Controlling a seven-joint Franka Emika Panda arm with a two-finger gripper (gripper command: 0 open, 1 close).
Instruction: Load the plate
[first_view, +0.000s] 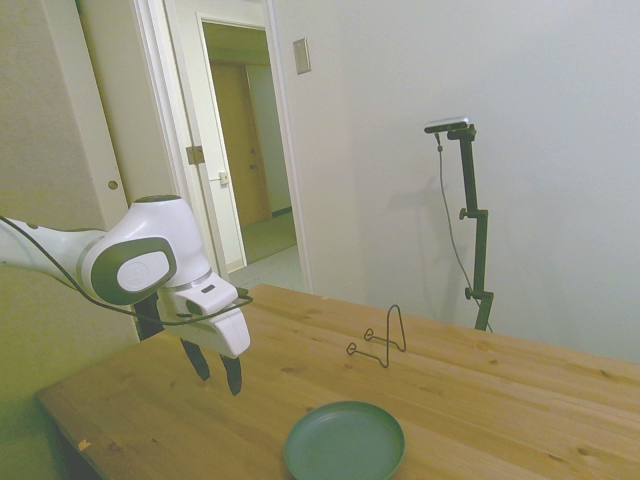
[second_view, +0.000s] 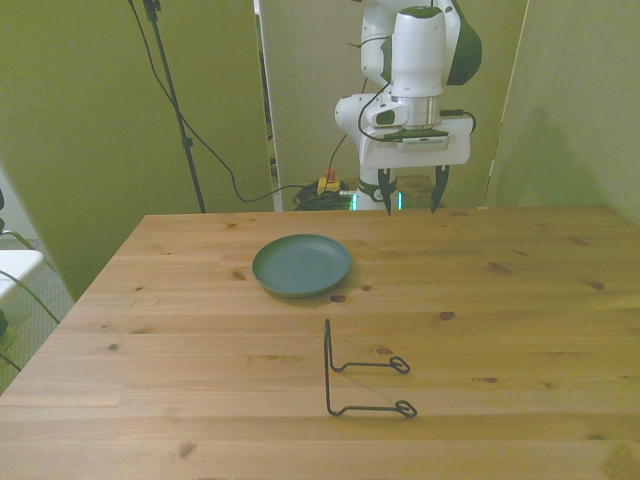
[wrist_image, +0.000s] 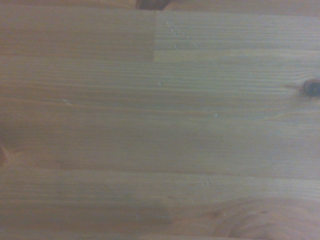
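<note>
I see my arm's glossy white rounded shells with a grey joint cap, a thin black cable looping above the end effector (second_view: 410, 195), whose two fingers are dark.

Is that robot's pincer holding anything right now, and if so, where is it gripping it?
Nothing. The pincer hangs open and empty above the table; the plate lies flat, untouched.
</note>
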